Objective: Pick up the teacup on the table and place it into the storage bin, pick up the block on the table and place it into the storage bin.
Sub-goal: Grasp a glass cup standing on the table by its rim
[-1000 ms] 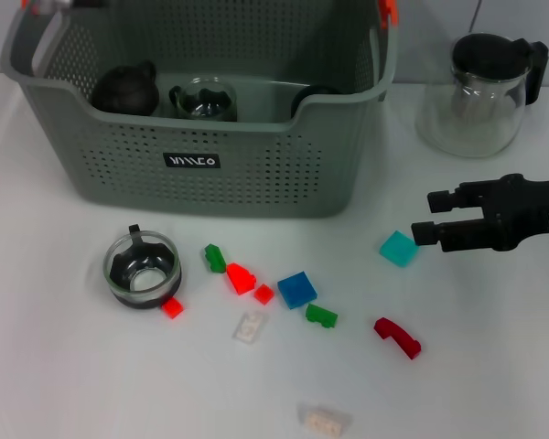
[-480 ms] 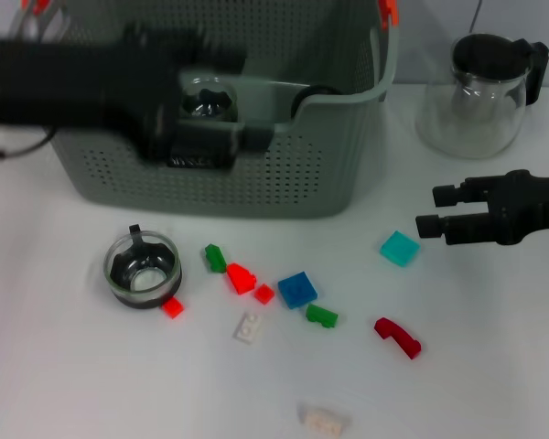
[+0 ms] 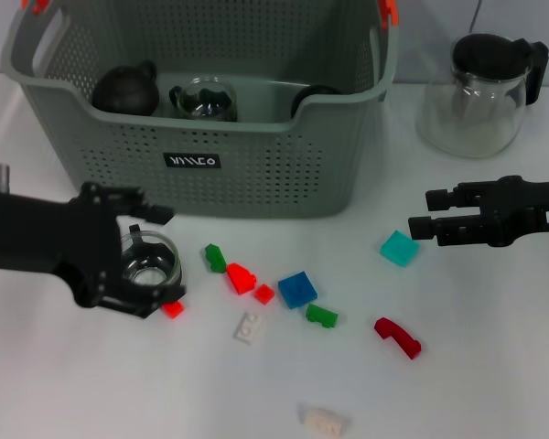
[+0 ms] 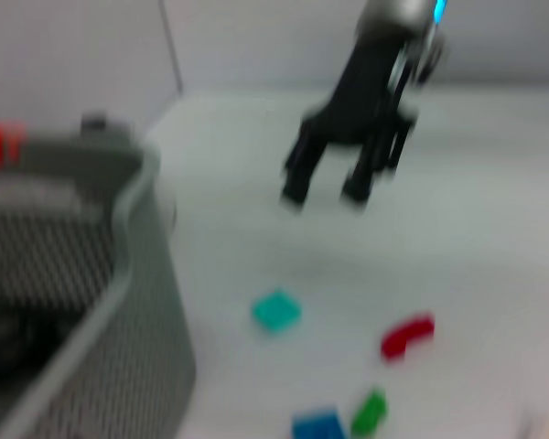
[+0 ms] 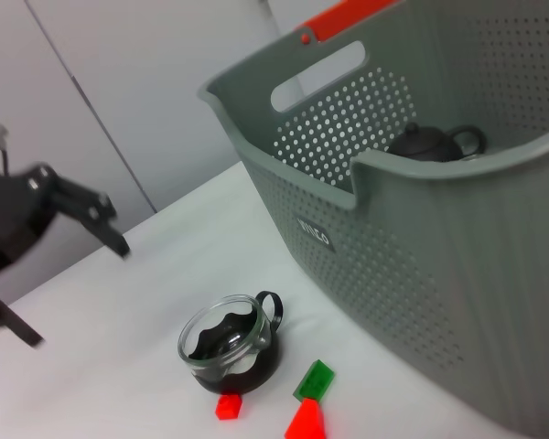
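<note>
The teacup (image 3: 147, 266), clear glass with a black base, stands on the white table in front of the grey storage bin (image 3: 256, 174). My left gripper (image 3: 169, 256) is open, and in the head view its fingers lie on either side of the cup. The right wrist view shows that gripper (image 5: 78, 293) still a little apart from the teacup (image 5: 231, 346). A teal block (image 3: 399, 248) lies just below my right gripper (image 3: 423, 212), which is open and holds nothing. The left wrist view shows the right gripper (image 4: 334, 190) above the teal block (image 4: 276, 310).
Several small blocks lie scattered: blue (image 3: 296, 289), red (image 3: 241, 277), green (image 3: 321, 316), a dark red curved piece (image 3: 398, 337) and white (image 3: 249, 327). The bin holds a dark teapot (image 3: 126, 89) and a glass cup (image 3: 204, 101). A glass teapot (image 3: 480, 91) stands at the back right.
My left arm has swung down from in front of the bin to the teacup, with its fingers now beside the cup. The right gripper has barely shifted.
</note>
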Controlling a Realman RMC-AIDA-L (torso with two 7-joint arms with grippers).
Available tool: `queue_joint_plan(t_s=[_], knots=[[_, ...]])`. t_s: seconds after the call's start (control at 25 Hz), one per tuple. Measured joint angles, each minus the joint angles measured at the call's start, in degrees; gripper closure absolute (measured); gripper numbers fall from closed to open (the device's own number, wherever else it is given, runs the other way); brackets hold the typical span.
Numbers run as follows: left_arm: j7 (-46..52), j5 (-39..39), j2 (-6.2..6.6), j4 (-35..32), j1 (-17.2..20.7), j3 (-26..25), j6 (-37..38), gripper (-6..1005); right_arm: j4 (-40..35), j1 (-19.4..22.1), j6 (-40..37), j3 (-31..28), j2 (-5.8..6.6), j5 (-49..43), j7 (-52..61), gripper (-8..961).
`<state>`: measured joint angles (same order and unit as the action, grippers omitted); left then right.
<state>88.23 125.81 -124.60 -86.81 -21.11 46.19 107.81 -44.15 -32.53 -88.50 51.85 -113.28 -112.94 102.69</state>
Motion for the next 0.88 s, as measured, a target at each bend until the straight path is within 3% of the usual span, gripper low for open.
queue_joint_plan(t_s=[0.28, 0.88], knots=[[-1.3, 13.7, -0.09, 0.6, -0.8, 7.7, -7.6, 123, 0.6, 0.2, 0.6, -0.2, -0.16, 0.0, 0.3, 204], [3.2, 27.1, -0.2, 4.2, -2.8, 20.6, -18.0, 125, 1.8, 0.9, 1.1, -1.4, -0.27, 0.0, 0.3, 204]])
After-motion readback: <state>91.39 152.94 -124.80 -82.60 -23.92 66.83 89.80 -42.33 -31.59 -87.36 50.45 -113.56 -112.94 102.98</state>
